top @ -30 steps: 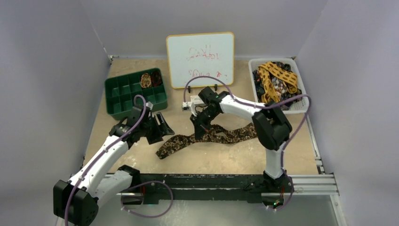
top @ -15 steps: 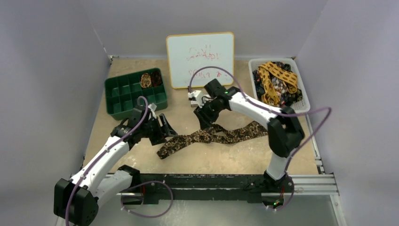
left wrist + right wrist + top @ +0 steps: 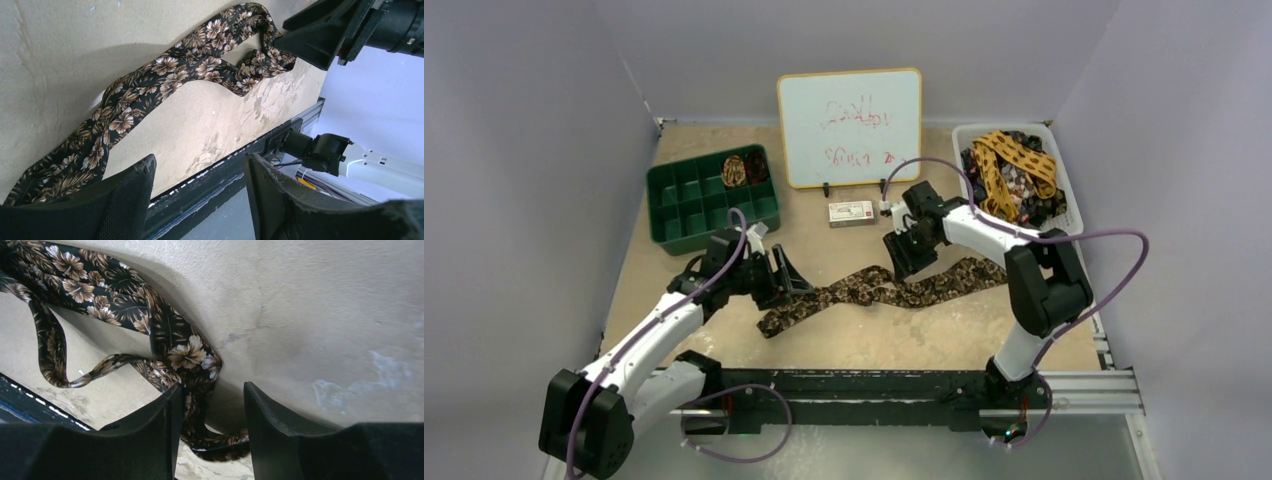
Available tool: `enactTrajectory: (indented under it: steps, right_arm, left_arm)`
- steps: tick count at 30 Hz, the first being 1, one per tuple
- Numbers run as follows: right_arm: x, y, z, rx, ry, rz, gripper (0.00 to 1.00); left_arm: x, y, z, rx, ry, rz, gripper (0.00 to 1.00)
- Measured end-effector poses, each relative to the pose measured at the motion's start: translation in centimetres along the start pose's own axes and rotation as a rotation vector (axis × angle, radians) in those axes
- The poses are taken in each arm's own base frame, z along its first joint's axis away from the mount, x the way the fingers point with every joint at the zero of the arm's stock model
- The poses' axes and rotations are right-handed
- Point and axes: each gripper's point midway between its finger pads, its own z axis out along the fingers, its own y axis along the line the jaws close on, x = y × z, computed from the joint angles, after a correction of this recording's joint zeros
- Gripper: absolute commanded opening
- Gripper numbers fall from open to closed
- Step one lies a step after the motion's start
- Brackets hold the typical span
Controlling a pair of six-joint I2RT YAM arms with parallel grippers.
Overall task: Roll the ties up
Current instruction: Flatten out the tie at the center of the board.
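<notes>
Moved since a second ago: right gripper (image 3: 902, 262), out from the table's middle toward my right and unclenched from shut; left gripper (image 3: 782, 276), a little to my right; tie (image 3: 854, 290), hardly at all.

Item, tie being worked: brown flowered print, unrolled, lying in loose waves on the table (image 3: 874, 340); long axis runs left to right, its right end a little farther from my bases than its left.

Item, right jaws: parted about halfway, clamping nothing that I can see; a fold of the tie lies on the table just under and between the fingers (clearest from the wrist).

Item, left jaws: well apart, empty; poised just beside the tie's left stretch.

Item, bearing for the coming move: a roll should start from one end, I judge; the left end lies nearest my left jaws, toward the bases from them; my right jaws stand right of the tie's middle, short of its right end.

Item, other stock: coiled tie (image 3: 735, 170) in the green tray (image 3: 684, 205); loose ties (image 3: 1009, 175) heaped in the white basket (image 3: 1044, 233).
</notes>
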Motion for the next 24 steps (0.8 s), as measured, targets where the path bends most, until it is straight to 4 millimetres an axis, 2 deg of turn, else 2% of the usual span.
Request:
enactTrajectory:
  steps: [3,8,13,17,22,24]
  right_arm:
    - [0.8,0.6,1.3,-0.037,0.043,0.019,0.35]
    - [0.8,2.5,2.0,-0.141,0.031,0.079,0.23]
    - [0.9,4.7,2.7,-0.231,0.033,0.142,0.19]
    - [0.6,7.2,3.5,-0.29,0.033,0.157,0.15]
    - [0.2,12.0,4.7,-0.37,0.044,0.162,0.19]
    - [-0.3,13.8,4.9,-0.414,0.038,0.174,0.27]
  left_arm:
    - [0.7,0.5,0.6,-0.001,0.036,-0.015,0.63]
    - [0.7,0.5,0.9,0.004,0.038,-0.013,0.63]
    - [0.7,0.8,1.1,-0.015,0.05,-0.018,0.64]
    - [0.2,0.6,1.0,-0.037,0.042,-0.017,0.63]
    - [-0.4,0.5,0.5,-0.063,0.017,0.004,0.63]
    - [-0.5,0.5,0.2,-0.076,0.011,0.006,0.63]
